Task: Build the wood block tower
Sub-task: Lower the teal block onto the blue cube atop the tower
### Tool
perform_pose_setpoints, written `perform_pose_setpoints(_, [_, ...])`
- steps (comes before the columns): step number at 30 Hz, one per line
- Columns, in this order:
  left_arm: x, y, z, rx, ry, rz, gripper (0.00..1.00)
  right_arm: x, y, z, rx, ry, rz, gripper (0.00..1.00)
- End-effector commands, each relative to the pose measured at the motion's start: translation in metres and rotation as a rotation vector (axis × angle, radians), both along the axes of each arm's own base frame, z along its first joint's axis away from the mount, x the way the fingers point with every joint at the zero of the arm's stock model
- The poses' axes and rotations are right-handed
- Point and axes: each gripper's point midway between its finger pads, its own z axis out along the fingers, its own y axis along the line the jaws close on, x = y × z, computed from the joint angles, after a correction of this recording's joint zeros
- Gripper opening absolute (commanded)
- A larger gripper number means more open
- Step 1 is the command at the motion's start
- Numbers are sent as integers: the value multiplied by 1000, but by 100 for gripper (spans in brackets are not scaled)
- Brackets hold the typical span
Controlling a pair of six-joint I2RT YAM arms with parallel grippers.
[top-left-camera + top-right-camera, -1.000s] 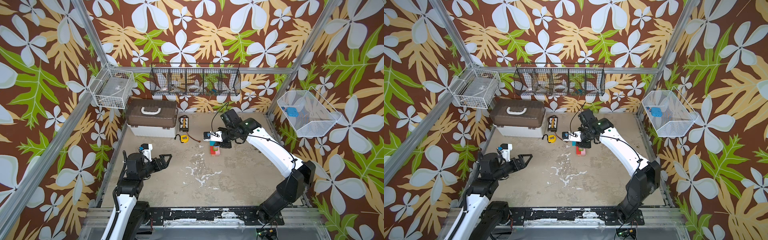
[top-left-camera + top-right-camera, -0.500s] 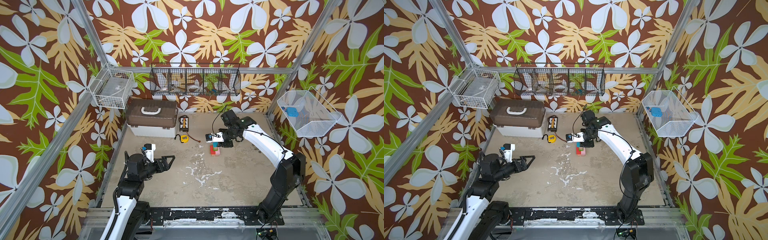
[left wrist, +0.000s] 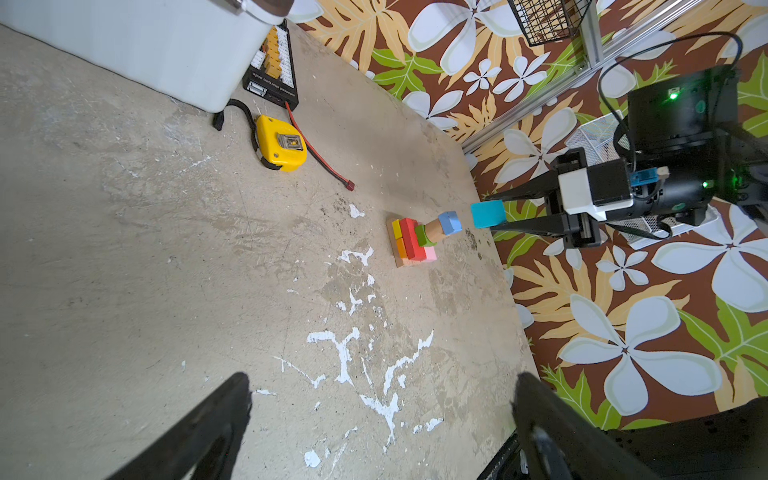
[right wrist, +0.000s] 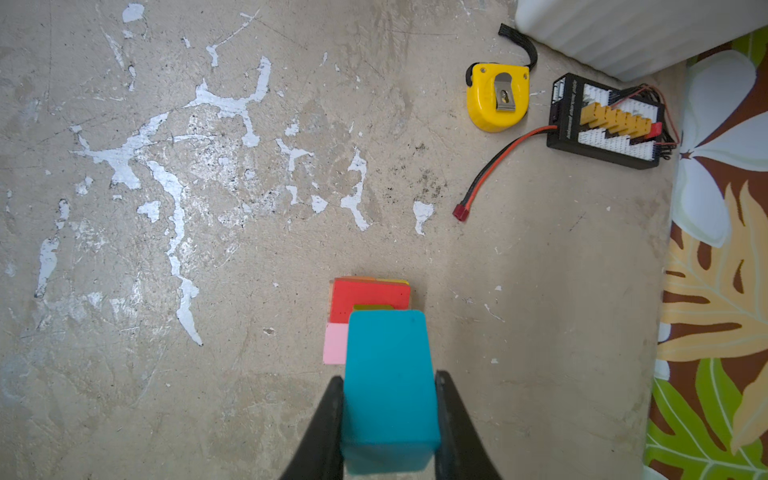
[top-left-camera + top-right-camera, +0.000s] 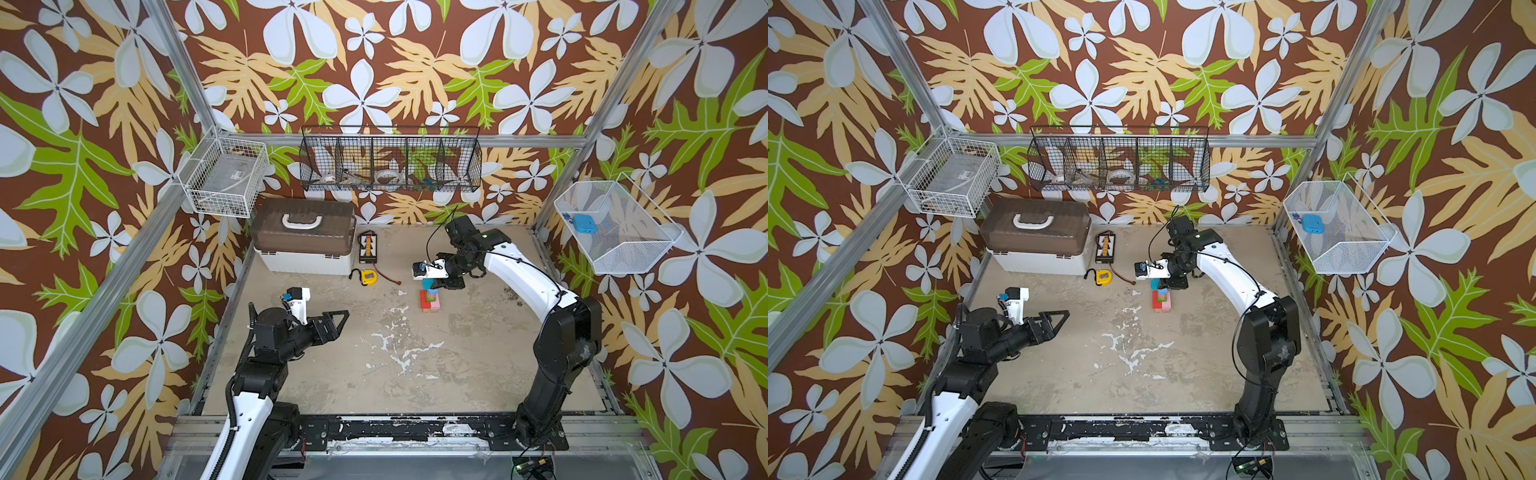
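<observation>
**Status: final placement pending.**

1. The tower (image 3: 415,241) stands on the bench (image 5: 415,374), near the yellow tape measure (image 3: 280,149) and clear of it.
2. Layers in place, from the bottom: a plain wood base (image 3: 392,253); yellow, orange, red and pink blocks; a green block (image 3: 424,236); a plain wood cylinder (image 3: 434,228); and a blue block (image 3: 450,222) on top.
3. The right claw (image 3: 492,212) is clamped on the teal block (image 4: 386,353), gripping its two side faces.
4. The block hangs just above the blue block. In the left wrist view a narrow gap separates them, so there is no contact yet.
5. In the right wrist view the teal block hides most of the stack. Whether it is centred over the blue block cannot be confirmed from these views.
6. The left claw (image 3: 381,377) is empty, with its fingers spread wide. It hovers over the bench well apart from the tower.

**Remaining work (assessment).** No loose blocks are visible on the bench, so the teal block is probably the last piece. It has yet to be lowered onto the blue block and released, and the claw then withdrawn without disturbing the narrow upper section.
</observation>
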Motion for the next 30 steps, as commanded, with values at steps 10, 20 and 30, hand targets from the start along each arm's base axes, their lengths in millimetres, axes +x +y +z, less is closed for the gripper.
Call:
perform_pose_setpoints(10, [1,1,3,8,-18,1,100,-3,-6,-23,-42,72,-6,0])
perform_pose_setpoints(20, [2,1,2,9,-15,4,100,-2,-10,-33,-58,83,-19,0])
perform_pose_setpoints(30, [2,1,2,9,-13,4,100,6,-6,-26,-14,75,-37,0])
